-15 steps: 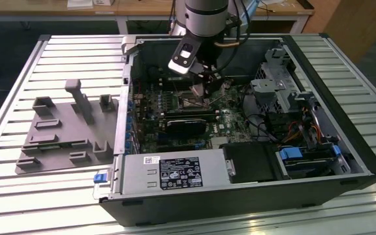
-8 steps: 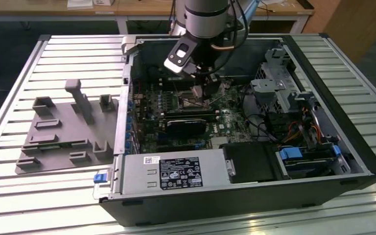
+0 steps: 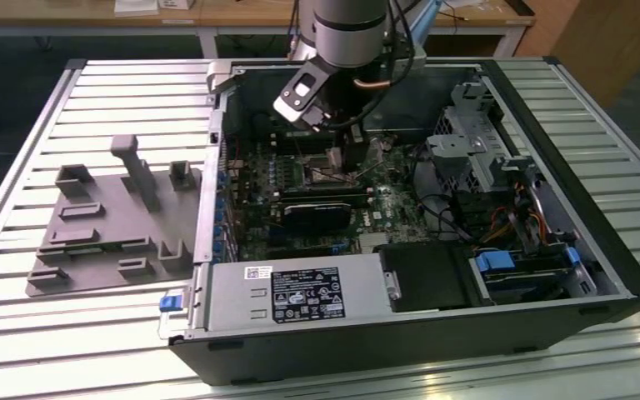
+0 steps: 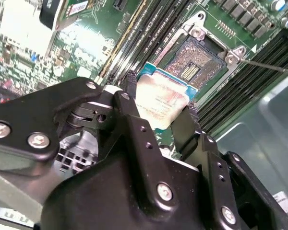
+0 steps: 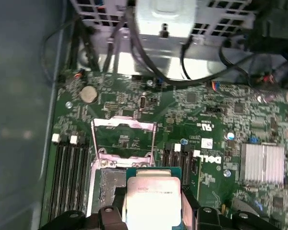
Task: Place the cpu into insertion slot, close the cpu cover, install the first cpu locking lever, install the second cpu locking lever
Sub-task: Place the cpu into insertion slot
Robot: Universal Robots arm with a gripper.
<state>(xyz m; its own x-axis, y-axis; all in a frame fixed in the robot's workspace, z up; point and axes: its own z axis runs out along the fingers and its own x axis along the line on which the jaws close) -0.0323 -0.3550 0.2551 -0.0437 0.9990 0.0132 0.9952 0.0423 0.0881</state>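
Placement of the cpu [image 5: 153, 197], a small flat square chip with a silver-grey metal top, into an open black computer case [image 3: 409, 354] lying on a white slatted metal desk [image 3: 64, 342]. The black two-fingered end effector [image 4: 161, 96] is closed on the chip, one finger against each of two opposite edges, and holds it roughly level with its metal top facing the wrist cameras. In both wrist views the chip hangs over one edge of the insertion slot [image 5: 108, 184], a small square socket with a dark centre and thin silver rim on the green motherboard [image 5: 211, 115]. Much of the dark centre is uncovered, so the chip is judged not yet seated. The cpu cover [image 5: 124, 123], a thin silver frame with a cut-out centre, stands raised at the side of the socket nearer the chip, apparently clear of the descent path. Good execution probably depends on squaring the chip's edges with the rim, centring it above the dark area, keeping it flat, and lowering it straight without sliding across the contacts. A tilted or offset descent risks damage.
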